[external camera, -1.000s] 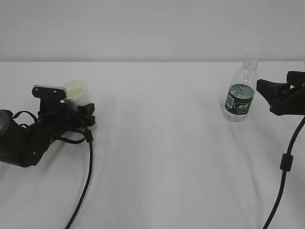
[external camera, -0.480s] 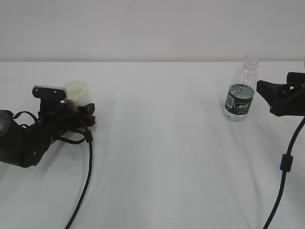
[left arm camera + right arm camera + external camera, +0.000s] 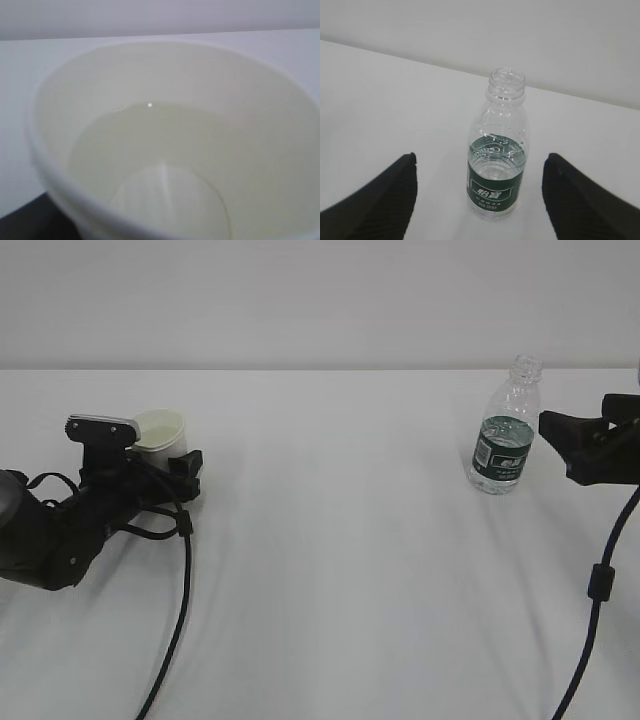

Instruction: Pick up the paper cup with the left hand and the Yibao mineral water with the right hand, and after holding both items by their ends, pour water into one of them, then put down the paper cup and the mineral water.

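The white paper cup stands upright on the table at the left. My left gripper lies low around it, jaws spread, and the near finger sits a little off the cup's wall. The left wrist view is filled by the cup's cream inside, which holds clear water. The capless Yibao mineral water stands upright at the right, its water reaching the top of the green label. My right gripper is just right of the bottle, open and not touching it.
The tabletop is white cloth against a plain grey wall. A black cable runs from the left arm to the front edge. Another cable hangs from the right arm.
The cup went from tilted to upright. The left gripper's near finger has moved slightly right, away from the cup. The right gripper and the bottle have not moved.
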You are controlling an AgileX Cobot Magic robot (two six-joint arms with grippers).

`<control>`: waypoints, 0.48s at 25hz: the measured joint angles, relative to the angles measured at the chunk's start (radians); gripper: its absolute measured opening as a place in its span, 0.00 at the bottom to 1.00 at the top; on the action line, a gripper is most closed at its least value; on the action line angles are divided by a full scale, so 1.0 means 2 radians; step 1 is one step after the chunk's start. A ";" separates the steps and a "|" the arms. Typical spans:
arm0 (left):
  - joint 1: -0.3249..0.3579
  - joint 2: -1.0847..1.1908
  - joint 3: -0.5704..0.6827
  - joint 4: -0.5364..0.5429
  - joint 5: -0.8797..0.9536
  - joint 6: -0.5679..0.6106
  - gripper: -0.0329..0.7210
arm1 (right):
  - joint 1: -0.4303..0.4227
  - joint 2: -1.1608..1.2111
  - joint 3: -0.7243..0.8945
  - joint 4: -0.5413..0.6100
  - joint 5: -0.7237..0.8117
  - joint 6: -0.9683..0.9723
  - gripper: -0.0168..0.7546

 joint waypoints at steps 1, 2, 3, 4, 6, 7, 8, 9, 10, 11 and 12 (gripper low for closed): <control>0.000 0.000 0.000 0.000 -0.001 0.001 0.80 | 0.000 0.000 0.000 0.000 0.001 0.000 0.79; 0.000 0.000 0.000 0.000 -0.001 0.001 0.81 | 0.000 0.000 0.000 0.000 0.001 0.000 0.79; 0.000 0.000 0.000 0.000 -0.001 0.001 0.81 | 0.000 0.000 0.000 0.000 0.001 0.000 0.79; 0.000 0.000 0.000 0.000 -0.001 0.001 0.81 | 0.000 0.000 0.000 0.000 0.001 0.000 0.79; 0.000 0.000 0.000 0.000 -0.002 0.001 0.81 | 0.000 0.000 0.000 0.000 0.001 0.000 0.79; 0.000 0.000 0.000 0.000 -0.002 0.002 0.81 | 0.000 0.000 0.000 0.000 0.001 0.000 0.79; 0.000 0.000 0.000 0.000 -0.002 0.003 0.81 | 0.000 0.000 0.000 0.000 0.001 0.000 0.79; 0.000 0.000 0.000 0.000 -0.002 0.004 0.81 | 0.000 0.000 0.000 0.000 0.001 0.000 0.79; 0.000 0.000 0.000 -0.001 -0.002 0.005 0.81 | 0.000 0.000 0.000 0.000 0.001 0.000 0.79; 0.000 0.000 0.000 -0.001 -0.002 0.005 0.81 | 0.000 0.000 0.000 0.000 0.001 0.000 0.79; 0.000 0.000 0.000 -0.001 -0.002 0.006 0.81 | 0.000 0.000 0.000 0.000 0.001 0.000 0.79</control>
